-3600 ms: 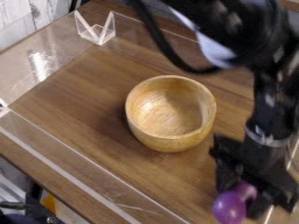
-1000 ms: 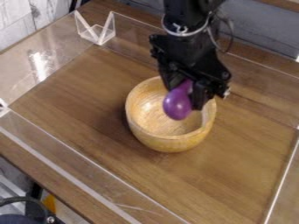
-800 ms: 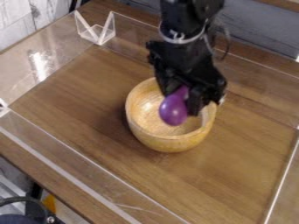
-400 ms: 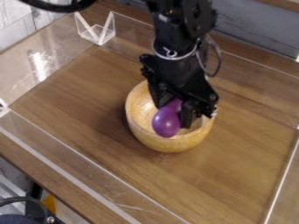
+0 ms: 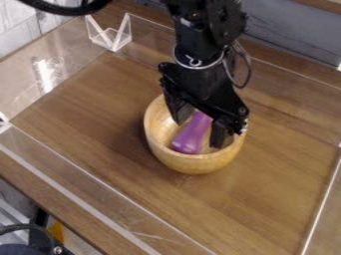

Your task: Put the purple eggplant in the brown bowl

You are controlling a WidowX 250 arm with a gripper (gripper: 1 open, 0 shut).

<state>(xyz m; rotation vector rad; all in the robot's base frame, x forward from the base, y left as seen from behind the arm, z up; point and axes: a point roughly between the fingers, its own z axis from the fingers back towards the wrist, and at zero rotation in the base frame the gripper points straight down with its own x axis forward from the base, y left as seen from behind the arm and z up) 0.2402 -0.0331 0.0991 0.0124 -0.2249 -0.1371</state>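
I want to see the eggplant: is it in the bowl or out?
In: the purple eggplant shows inside the brown bowl, within its rim.

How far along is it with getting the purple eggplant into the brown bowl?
Nearly finished. The purple eggplant lies within the rim of the brown bowl. The gripper stands open around it, so it looks just released. What's left is likely only lifting the arm away from the bowl.
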